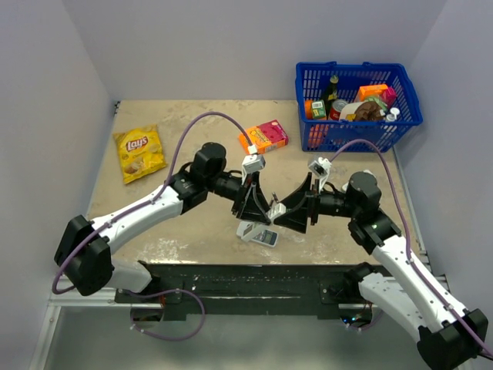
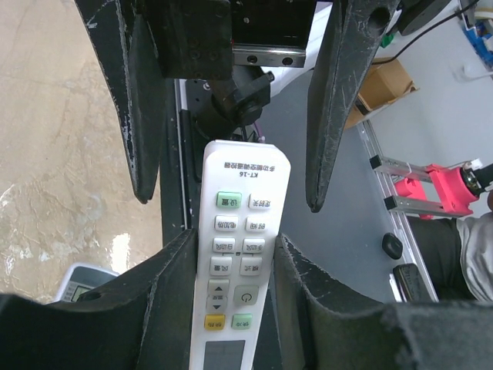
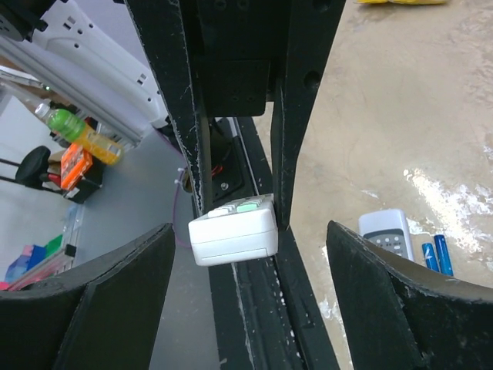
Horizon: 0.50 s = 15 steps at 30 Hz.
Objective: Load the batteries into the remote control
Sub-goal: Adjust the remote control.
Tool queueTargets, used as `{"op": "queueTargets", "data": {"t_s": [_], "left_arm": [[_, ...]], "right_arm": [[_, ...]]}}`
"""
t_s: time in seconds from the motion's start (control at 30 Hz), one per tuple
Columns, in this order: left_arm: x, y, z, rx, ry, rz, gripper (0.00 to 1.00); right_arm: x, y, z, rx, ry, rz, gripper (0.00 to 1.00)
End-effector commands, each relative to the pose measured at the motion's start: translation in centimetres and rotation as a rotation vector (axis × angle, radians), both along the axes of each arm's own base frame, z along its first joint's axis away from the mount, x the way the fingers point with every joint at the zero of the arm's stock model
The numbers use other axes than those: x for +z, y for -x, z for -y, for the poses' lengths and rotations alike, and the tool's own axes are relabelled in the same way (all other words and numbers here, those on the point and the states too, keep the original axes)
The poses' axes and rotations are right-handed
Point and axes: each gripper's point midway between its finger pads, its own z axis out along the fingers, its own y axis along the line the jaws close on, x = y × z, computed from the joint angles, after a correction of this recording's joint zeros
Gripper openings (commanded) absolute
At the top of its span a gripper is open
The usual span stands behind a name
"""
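Presently the slim white plastic remote control hangs above the table near its front edge, between the two arms. Its face carries paired rows of small white rectangular keys, one green key at the top, a round key, and a yellow and a pale green key lower down. The left tool is clenched on it, its matte black fingers pressed against both long edges. The right tool stands released: its scuffed black fingers flank the remote's blunt, square-cut end with a clear gap on each side.

Down on the table lies a shorter grey-white remote with a rounded top, and just beside it two thin blue batteries with pale tips, side by side.

The table top is a beige, mottled sheet, worn and glossy in patches. Toward the back lie a crinkled yellow crisps bag and a flat pink-and-orange cardboard box. A blue plastic mesh basket full of groceries stands in the far right corner. Plain pale lilac walls close in three sides, and a black frame rail runs along the front edge.
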Motion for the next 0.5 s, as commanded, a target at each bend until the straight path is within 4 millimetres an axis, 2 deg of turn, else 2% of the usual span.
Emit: {"op": "queueTargets", "data": {"t_s": [0.0,0.13,0.23,0.27,0.4,0.47], "left_arm": [[1.57,-0.14,0.58,-0.016,0.035,0.059,0.01],[0.78,0.05,0.68,-0.022,0.004,0.038,0.01],[0.68,0.2,0.82,-0.025,-0.002,0.04,0.01],[0.65,0.2,0.9,-0.025,-0.004,0.045,0.01],[0.76,0.14,0.78,-0.021,-0.009,0.053,0.0],[0.81,-0.04,0.82,-0.015,-0.01,0.066,0.0]], "right_arm": [[0.61,0.98,-0.36,0.063,-0.023,0.021,0.81],[0.76,0.94,-0.41,0.063,-0.027,0.025,0.75],[0.86,0.89,-0.49,0.066,-0.028,0.026,0.66],[0.83,0.85,-0.51,0.065,-0.028,0.022,0.57],[0.48,0.75,-0.57,0.062,-0.024,0.006,0.38],[0.29,0.71,-0.56,0.06,-0.023,-0.001,0.34]]}}
